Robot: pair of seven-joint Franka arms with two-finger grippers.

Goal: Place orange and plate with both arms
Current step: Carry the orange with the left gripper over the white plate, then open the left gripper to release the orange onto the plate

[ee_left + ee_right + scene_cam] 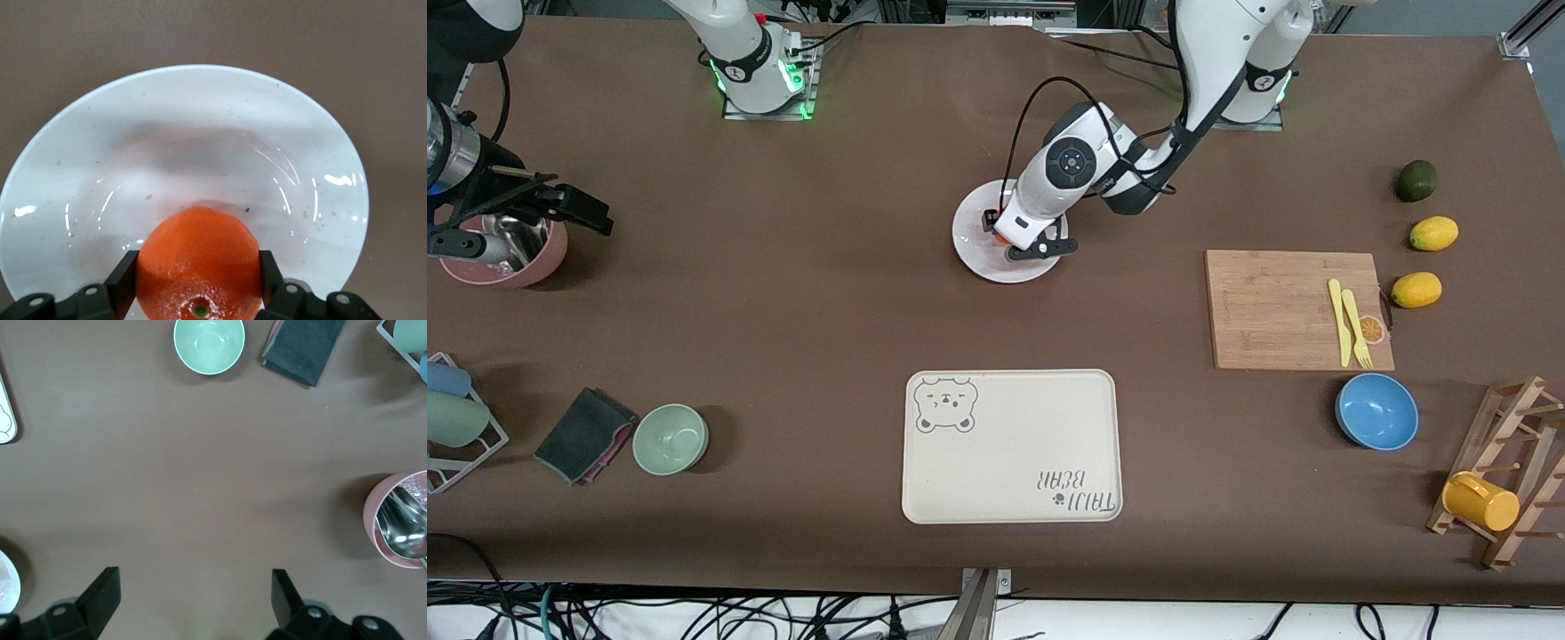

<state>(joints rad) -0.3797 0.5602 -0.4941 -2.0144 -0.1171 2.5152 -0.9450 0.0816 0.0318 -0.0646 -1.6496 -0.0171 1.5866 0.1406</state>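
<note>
The left gripper (1021, 242) is down over the plate (971, 238), and its two fingers (123, 283) are clamped on the orange (199, 265) from both sides. The fruit sits low inside the plate's shallow well, so I judge the grip is there either to set it down or to lift it out — the frames alone do not settle which. The plate lies on the table toward the edge where the arms' bases stand, about midway between the two ends, and farther from the front camera than the bear-print tray (1011, 444).

The right gripper (192, 599) waits over bare table at the right arm's end, near the pink cup (509, 253) with metal spoons in it. Its fingers stand wide apart and hold nothing. It probably waits there to keep clear of the left arm (the plate may be its own part of the job).

The tray is empty — a likely destination, though this is only a guess.
</note>
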